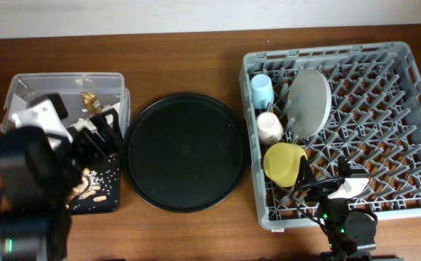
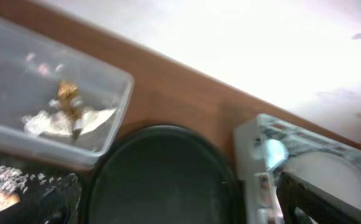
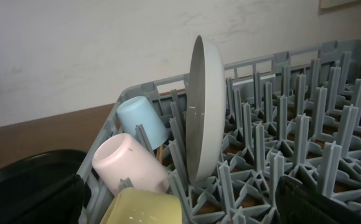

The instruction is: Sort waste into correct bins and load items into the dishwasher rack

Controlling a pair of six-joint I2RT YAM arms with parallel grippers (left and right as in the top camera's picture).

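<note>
The grey dishwasher rack (image 1: 370,109) holds the blue cup (image 1: 261,90), the pink cup (image 1: 270,127), the yellow bowl (image 1: 284,162) and the upright grey-green plate (image 1: 310,101). A thin wooden chopstick (image 3: 160,155) shows between the cups and the plate (image 3: 202,106). My right gripper (image 1: 327,181) hangs open over the rack's near edge beside the bowl (image 3: 149,208), holding nothing. The clear box (image 1: 29,90) contains white tissue (image 2: 62,121) and a gold wrapper (image 1: 89,100). Food scraps (image 1: 91,185) lie in the flat black tray (image 1: 101,206). My left gripper (image 1: 98,134) is open and empty above both bins.
A large round black tray (image 1: 185,151) lies on the wooden table between the bins and the rack. The left arm's body (image 1: 25,181) covers part of the clear box and the flat tray. A pale wall runs along the table's far edge.
</note>
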